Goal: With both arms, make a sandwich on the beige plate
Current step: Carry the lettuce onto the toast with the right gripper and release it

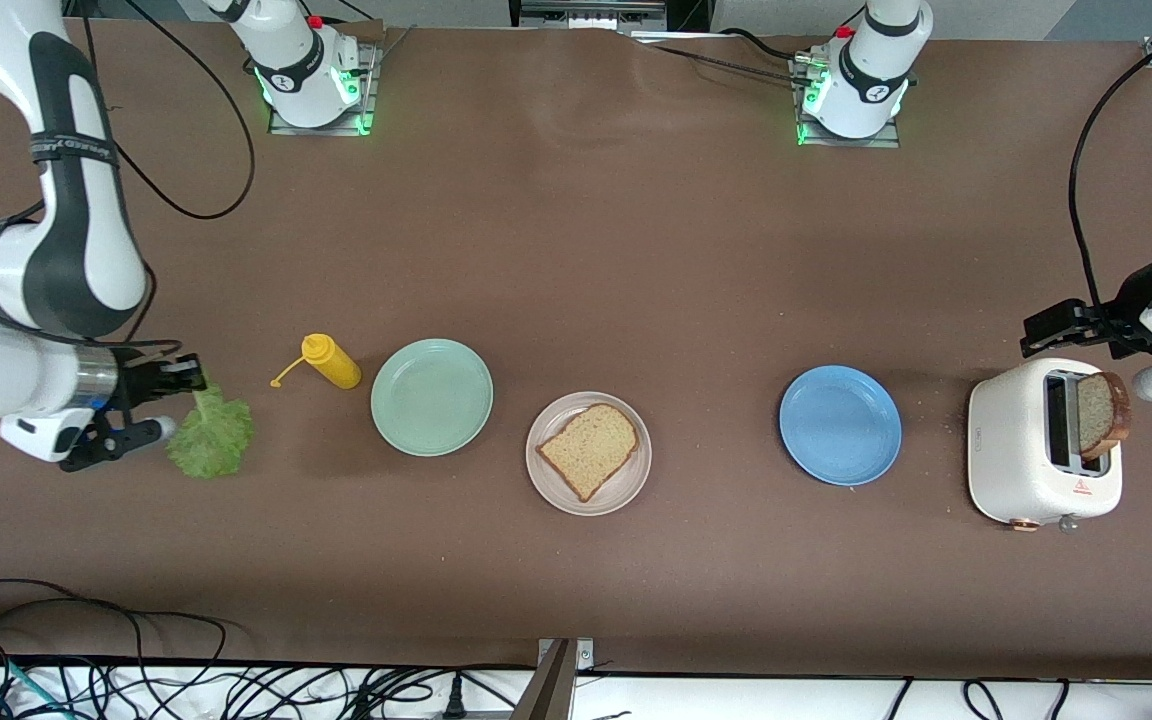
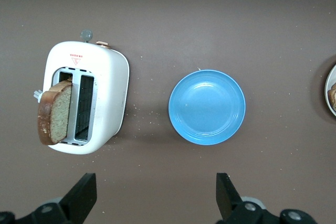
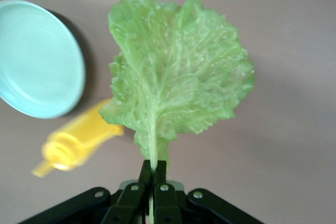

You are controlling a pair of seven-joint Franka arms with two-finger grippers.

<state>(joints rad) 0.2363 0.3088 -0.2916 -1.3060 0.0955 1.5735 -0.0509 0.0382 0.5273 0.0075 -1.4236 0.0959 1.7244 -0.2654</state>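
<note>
the right tool [image 1: 176, 400] is gripping the lettuce leaf [image 1: 211, 437] by its stem, the beige plate [image 1: 588, 452] lying toward three o'clock, while the wide-open left tool [image 2: 152, 203] is waiting.

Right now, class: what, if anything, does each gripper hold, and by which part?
The right gripper is shut on the lettuce leaf, pinching its stem end. The left gripper is open above the table near the toaster, holding nothing.

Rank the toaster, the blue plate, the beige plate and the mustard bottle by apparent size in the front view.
1. toaster
2. beige plate and blue plate: alike, so not ranked
3. mustard bottle
</note>
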